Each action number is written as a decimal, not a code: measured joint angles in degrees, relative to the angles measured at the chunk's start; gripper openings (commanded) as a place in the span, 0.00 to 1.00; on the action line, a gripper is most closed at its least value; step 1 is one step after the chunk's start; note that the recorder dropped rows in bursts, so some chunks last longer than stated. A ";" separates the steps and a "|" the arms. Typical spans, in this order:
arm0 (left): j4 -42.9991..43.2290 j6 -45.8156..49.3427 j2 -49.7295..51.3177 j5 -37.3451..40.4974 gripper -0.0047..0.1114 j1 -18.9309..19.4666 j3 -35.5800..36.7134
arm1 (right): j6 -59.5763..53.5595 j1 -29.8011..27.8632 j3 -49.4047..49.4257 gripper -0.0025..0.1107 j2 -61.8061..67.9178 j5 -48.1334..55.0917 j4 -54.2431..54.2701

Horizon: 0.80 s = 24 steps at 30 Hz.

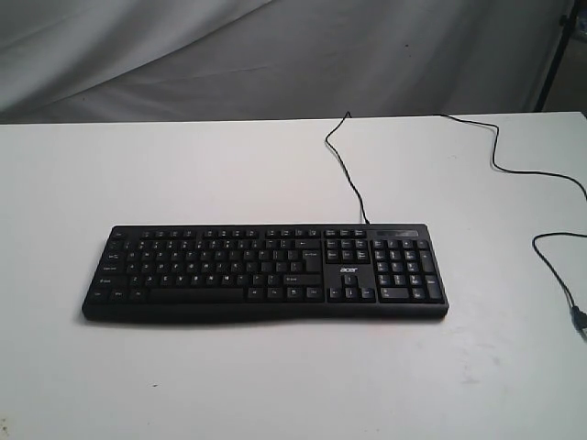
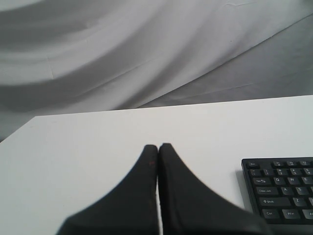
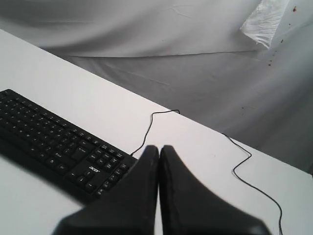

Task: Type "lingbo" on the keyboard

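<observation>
The left claw point(image 2: 157, 146) has its two black fingers pressed together, with only a thin line between them and nothing held. It points over a bare part of the white table point(image 1: 275, 385). The keyboard point(image 1: 266, 270) is near this claw, on its inner side toward the middle of the table. The claw does not touch it. The end closest to the claw is the one with the Shift and Ctrl keys. The keyboard is long, flat and black with white letters, and it lies flat on the table between the two claws. Its number pad and the small "acer" logo are at the end toward the right claw point(image 3: 159, 147). This claw is also closed, finger against finger, and holds nothing. It is high above the table on the number pad side, and its body hides that corner of the keyboard in its own view, but they do not touch. A thin black cable point(image 1: 344, 160) leaves the back edge of the keyboard and runs in curves across the table. A grey cloth point(image 1: 275, 55) hangs beyond the far table edge.
</observation>
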 measured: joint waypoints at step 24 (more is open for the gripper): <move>0.00 0.00 0.00 0.00 0.05 0.00 0.00 | 20.37 0.00 20.86 0.02 -0.10 -33.77 -11.47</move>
